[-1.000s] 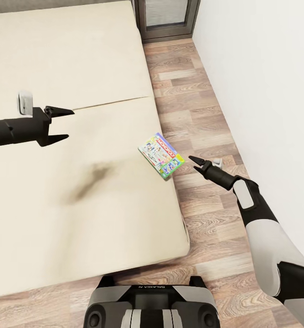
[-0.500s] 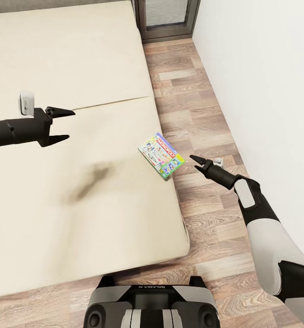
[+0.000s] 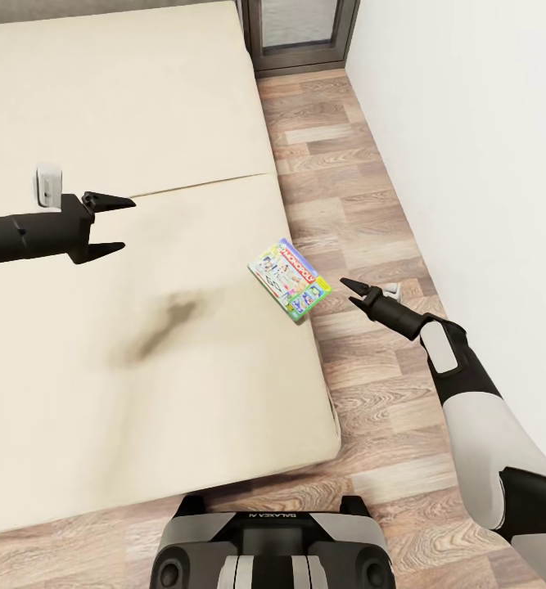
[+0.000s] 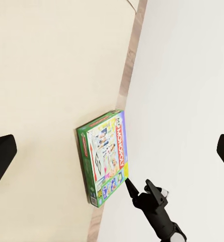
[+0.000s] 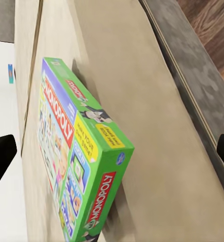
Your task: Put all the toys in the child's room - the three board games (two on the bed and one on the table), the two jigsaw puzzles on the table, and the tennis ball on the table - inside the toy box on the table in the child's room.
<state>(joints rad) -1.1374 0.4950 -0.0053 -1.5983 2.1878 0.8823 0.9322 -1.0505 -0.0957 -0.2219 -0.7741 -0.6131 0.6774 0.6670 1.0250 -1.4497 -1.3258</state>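
Note:
One board game [image 3: 289, 280], a green Monopoly box, lies flat at the right edge of the beige bed [image 3: 142, 123], one corner overhanging the wood floor. My right gripper [image 3: 348, 292] hovers open just right of the box, over the floor, fingers pointing at it. The right wrist view shows the box [image 5: 76, 151] close up between the spread fingertips [image 5: 1, 156]. Far to the left, my left gripper [image 3: 113, 222] hangs open above the mattress with nothing in it. Its wrist view shows the box [image 4: 105, 156] and the right gripper [image 4: 139, 187] beside it.
A strip of wood-plank floor [image 3: 363, 204] runs between the bed and a white wall [image 3: 469, 164]. A dark cabinet [image 3: 297, 33] stands at the far end. My base [image 3: 273, 548] is at the foot of the bed. A dark shadow patch [image 3: 162, 323] marks the mattress.
Almost nothing differs. Both grippers have crept a few pixels; the board game lies where it was.

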